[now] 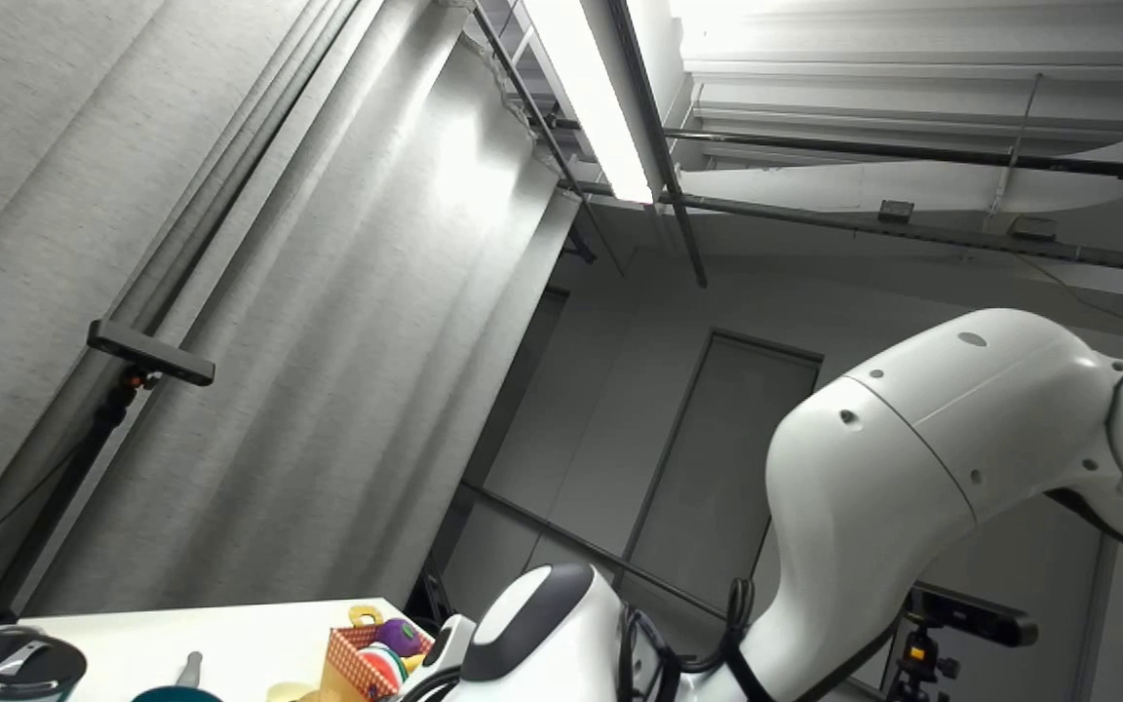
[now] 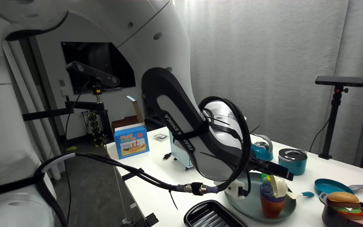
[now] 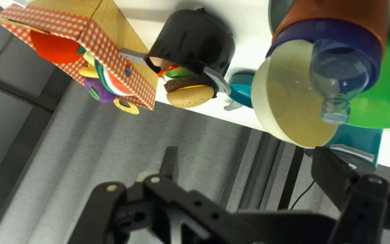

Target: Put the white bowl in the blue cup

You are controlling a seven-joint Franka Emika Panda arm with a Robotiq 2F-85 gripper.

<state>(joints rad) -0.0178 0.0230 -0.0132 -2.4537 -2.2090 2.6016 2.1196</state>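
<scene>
The white bowl [image 3: 293, 95], cream in colour, leans steeply tilted at the mouth of the blue cup [image 3: 323, 27] in the wrist view. How far it sits inside the cup is unclear. In an exterior view, the bowl [image 2: 279, 186] rests against the blue cup [image 2: 266, 191], which stands in an orange cup. A clear bulb-shaped piece [image 3: 339, 73] shows at the cup's mouth. My gripper [image 3: 245, 149] is open with nothing between its fingers. One fingertip overlaps the bowl's edge in the wrist view; contact cannot be told. An exterior view shows a black finger [image 2: 279, 171] above the bowl.
The cups stand on a grey-green plate [image 2: 244, 201]. A green cup [image 3: 381, 101] is close beside them. A black pot [image 3: 195, 40] holds a toy burger. A checkered box [image 3: 113, 67] holds toy food. A black tray [image 2: 213, 216], teal pan [image 2: 332, 186] and teal pot [image 2: 295, 164] stand around.
</scene>
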